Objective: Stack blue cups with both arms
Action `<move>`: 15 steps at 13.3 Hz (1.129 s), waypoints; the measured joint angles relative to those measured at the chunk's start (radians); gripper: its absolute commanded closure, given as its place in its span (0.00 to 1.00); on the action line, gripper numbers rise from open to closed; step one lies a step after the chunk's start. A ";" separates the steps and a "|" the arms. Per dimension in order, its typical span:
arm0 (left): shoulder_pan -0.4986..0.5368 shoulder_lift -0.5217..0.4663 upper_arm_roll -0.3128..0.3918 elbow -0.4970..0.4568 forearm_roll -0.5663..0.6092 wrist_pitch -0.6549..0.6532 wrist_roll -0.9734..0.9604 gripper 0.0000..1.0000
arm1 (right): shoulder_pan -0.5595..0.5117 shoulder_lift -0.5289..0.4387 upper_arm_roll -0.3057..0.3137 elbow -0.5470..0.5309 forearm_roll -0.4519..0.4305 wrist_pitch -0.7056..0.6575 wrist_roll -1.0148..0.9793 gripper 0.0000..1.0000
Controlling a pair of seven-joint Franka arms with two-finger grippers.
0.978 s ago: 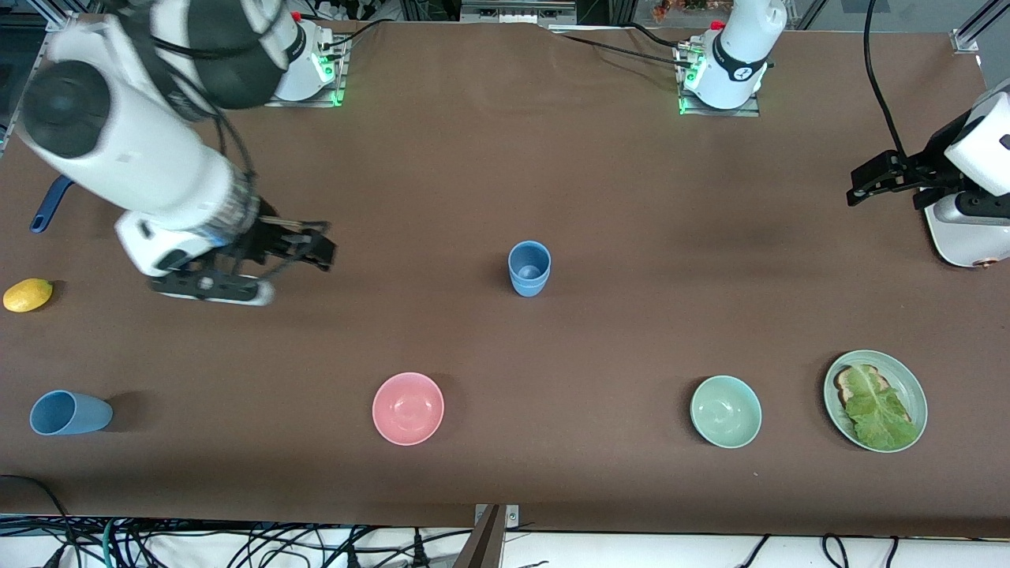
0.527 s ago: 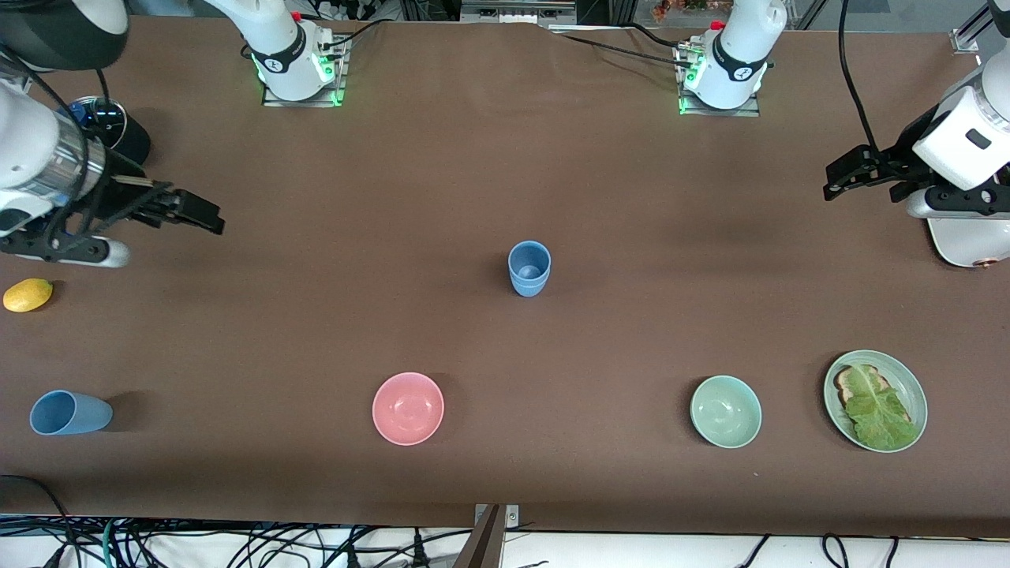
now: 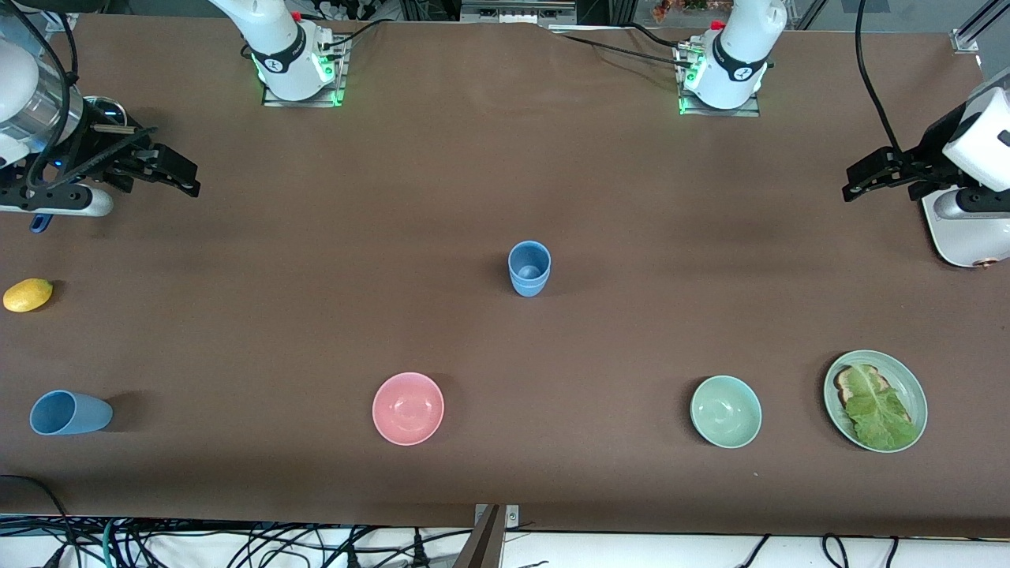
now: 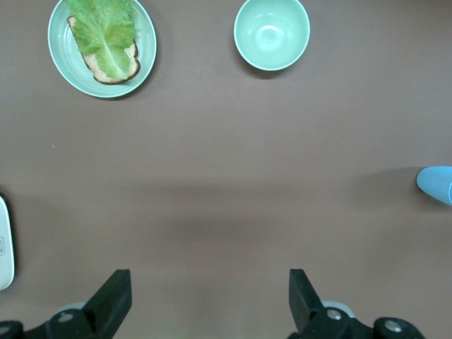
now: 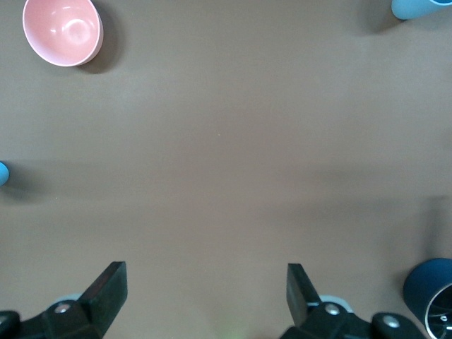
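Observation:
One blue cup (image 3: 529, 268) stands upright at the middle of the table. A second blue cup (image 3: 69, 412) lies on its side near the front edge at the right arm's end. My right gripper (image 3: 189, 180) is open and empty in the air near the right arm's end of the table. The right wrist view shows its gripper (image 5: 206, 293) over bare cloth, with the lying cup (image 5: 421, 8) at the frame's edge. My left gripper (image 3: 856, 183) is open and empty at the left arm's end. The left wrist view shows its gripper (image 4: 210, 296) over bare cloth and an edge of the upright cup (image 4: 436, 185).
A pink bowl (image 3: 408, 408), a pale green bowl (image 3: 725, 411) and a green plate (image 3: 915, 386) with bread and lettuce sit near the front edge. A lemon (image 3: 28, 294) lies at the right arm's end. A navy saucepan (image 5: 431, 296) sits under the right arm. A white object (image 3: 959, 237) lies under the left arm.
My right arm has swung away from the table's middle toward its own end and toward the bases. My left gripper has shifted slightly. Neither cup has moved.

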 measured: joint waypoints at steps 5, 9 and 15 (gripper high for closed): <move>-0.001 0.000 0.006 0.000 0.000 -0.001 0.003 0.01 | -0.002 0.000 0.002 0.000 0.000 0.000 -0.003 0.00; -0.001 0.000 0.006 -0.001 0.000 -0.006 0.003 0.01 | -0.002 0.003 0.007 0.000 0.000 0.000 -0.004 0.00; -0.003 -0.017 0.006 -0.002 0.000 -0.013 0.003 0.01 | -0.002 0.004 0.008 0.000 0.000 0.000 -0.006 0.00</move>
